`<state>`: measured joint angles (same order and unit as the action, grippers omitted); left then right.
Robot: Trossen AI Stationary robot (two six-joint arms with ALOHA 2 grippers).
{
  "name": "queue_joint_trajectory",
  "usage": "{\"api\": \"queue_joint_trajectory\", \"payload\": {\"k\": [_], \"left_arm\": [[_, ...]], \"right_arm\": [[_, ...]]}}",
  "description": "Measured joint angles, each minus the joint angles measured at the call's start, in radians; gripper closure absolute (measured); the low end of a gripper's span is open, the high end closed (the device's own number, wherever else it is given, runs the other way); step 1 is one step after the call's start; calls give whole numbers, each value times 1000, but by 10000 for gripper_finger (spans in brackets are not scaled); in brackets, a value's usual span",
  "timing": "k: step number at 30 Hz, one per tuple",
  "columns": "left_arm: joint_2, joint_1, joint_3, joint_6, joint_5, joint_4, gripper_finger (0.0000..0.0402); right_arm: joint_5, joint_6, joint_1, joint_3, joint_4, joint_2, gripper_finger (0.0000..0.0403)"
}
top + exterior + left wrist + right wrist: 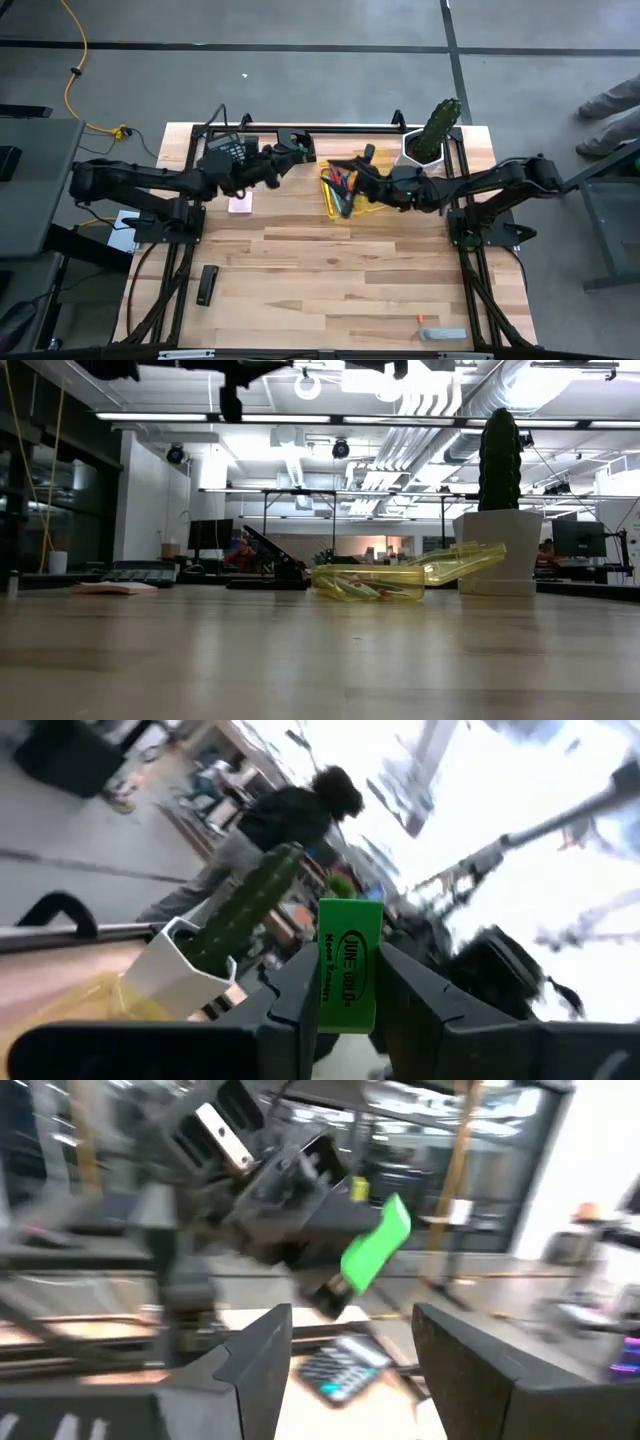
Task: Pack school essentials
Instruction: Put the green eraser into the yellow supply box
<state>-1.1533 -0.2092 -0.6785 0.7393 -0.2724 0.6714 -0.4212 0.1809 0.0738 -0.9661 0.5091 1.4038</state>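
green eraser [349, 978] with dark lettering, translucent yellow pouch [352, 196], white pot [497, 550], pale pink pad [240, 204].

We see a black calculator [229, 150] at the table's [330, 270] far edge, left of centre. Cactus in a white pot [432, 133] sits at the far right corner. Flat black bar [207, 284] lies near the left edge. A small grey-and-orange tool [441, 331] rests near the front right corner.

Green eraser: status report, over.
Left claw shut on green eraser, raised above the table. Right claw open, empty, over the yellow pouch. Cactus pot beside pouch, nothing blocking.
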Motion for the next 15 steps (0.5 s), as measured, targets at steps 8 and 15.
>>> {"api": "queue_joint_trajectory", "payload": {"k": [8, 15], "left_arm": [[-134, 0, -33, 168, -106, 145, 323], [-182, 3, -93, 175, -67, 147, 323]], "right_arm": [[-159, 78, -3, -142, -21, 142, 203], [-244, 86, -16, -179, -22, 190, 203]]}}
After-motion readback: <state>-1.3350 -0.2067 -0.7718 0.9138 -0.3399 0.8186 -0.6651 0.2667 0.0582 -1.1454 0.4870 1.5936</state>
